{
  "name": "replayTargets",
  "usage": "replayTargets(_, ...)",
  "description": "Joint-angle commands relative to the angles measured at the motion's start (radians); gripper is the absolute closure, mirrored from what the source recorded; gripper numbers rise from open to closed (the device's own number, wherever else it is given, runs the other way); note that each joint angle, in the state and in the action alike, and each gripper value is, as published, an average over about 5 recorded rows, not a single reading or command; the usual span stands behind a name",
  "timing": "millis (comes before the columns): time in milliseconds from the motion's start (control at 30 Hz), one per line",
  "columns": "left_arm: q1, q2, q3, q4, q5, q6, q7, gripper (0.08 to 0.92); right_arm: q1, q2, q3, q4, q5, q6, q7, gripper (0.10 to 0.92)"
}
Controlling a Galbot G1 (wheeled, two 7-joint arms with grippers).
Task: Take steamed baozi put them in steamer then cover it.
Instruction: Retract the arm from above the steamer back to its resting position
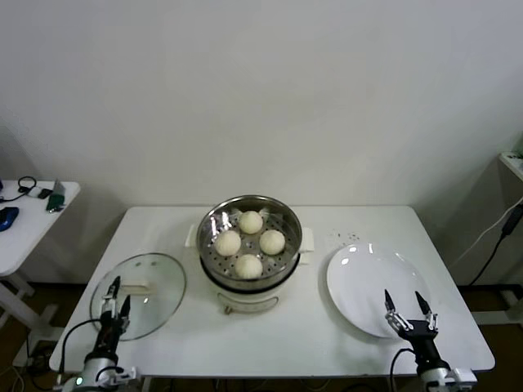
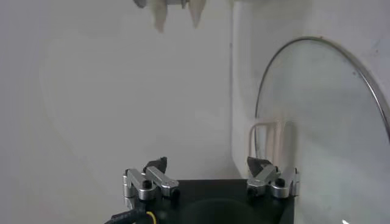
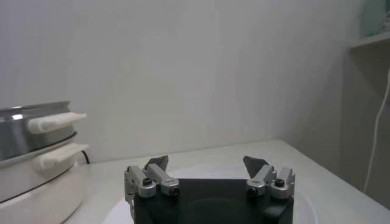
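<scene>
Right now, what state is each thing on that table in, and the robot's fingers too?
steamed baozi: all four inside the steamer.
steamer: uncovered, loaded.
cover: off, lying flat on the table left of the steamer.
white plate: bare.
left gripper: fingers open, over the cover's near edge, holding nothing.
right gripper: fingers open, over the plate's near edge, holding nothing.
</scene>
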Motion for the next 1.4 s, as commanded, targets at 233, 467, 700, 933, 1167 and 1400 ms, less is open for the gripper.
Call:
replayTargets(233,-0.109,-0.001,0.012,0.129,0.021,-0.006,-0.018,0.177,-0.03,0.022,0.011,0.004,-0.009,0.027,0.001,0.203)
replayTargets(467,-0.154,0.003,0.025,0.186,0.019,-0.009,-0.026,0.177,-0.043,0.022,0.021,0.003,-0.01,0.035,-0.004,0.203)
replayTargets(700,-0.186,0.011,0.032,0.244,0.018,-0.026,-0.059,0.177,-0.045,0.025,0.024,0.004,-0.017,0.041,-0.004,0.203)
replayTargets(933,-0.215,0.027,0.034,0.332,0.023,-0.053,-0.105,0.218,-0.045,0.028,0.022,0.007,-0.029,0.044,-0.004,0.203)
replayTargets(1167,-0.232,0.032,0.038,0.384,0.031,-0.072,-0.143,0.32,-0.041,0.027,0.02,0.012,-0.037,0.042,-0.001,0.203)
replayTargets(1400,-0.247,0.033,0.043,0.427,0.051,-0.08,-0.176,0.39,-0.041,0.029,0.015,0.016,-0.047,0.042,0.001,0.203)
